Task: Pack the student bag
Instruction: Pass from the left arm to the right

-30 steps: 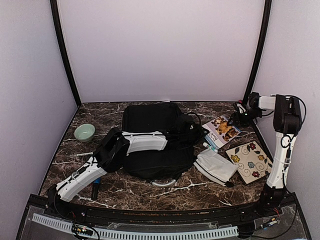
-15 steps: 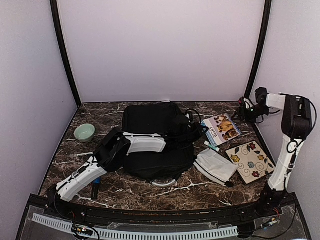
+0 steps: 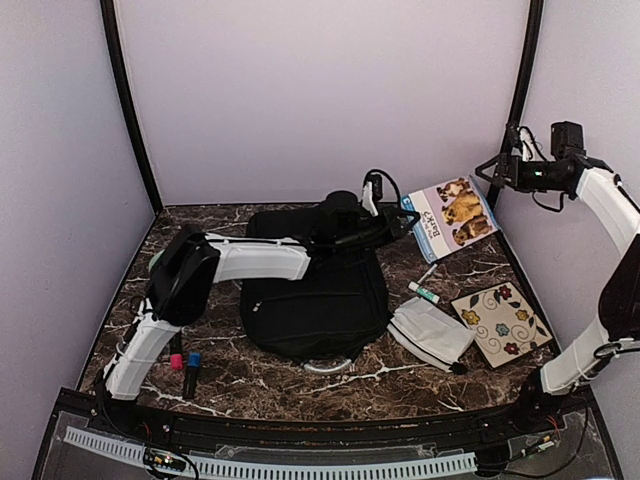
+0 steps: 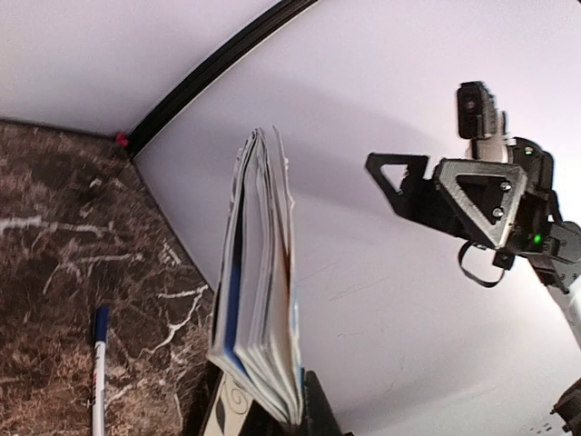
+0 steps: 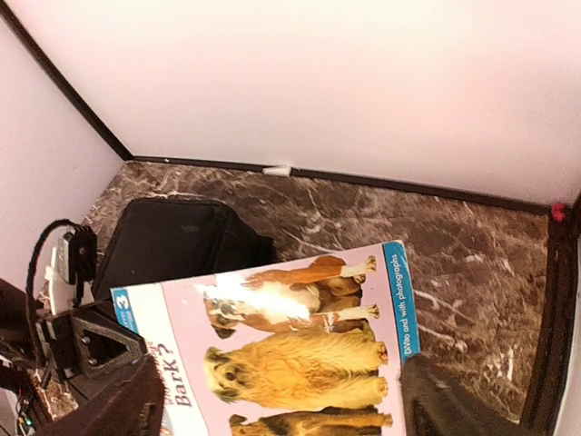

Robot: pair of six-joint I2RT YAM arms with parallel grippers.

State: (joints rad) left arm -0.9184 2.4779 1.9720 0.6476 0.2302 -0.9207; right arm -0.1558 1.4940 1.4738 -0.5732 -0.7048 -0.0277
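Left claw (image 3: 398, 213) clenched near an upper corner of the book (image 3: 452, 208), which stands upright off the desk (image 3: 260, 375). Right claw (image 3: 503, 172) released, jaws wide, near the book's free edge but apart. Bag (image 3: 315, 290) lies flat on the desk, below and to the left of the left claw.

Likely a hand-over: hold the thin grip steady, and let the right claw close on the free edge before the left lets go.

Left wrist view alone shows pages fanning loose at the top. Right wrist and top external views show the dog cover. None shows whether the bag is unzipped.
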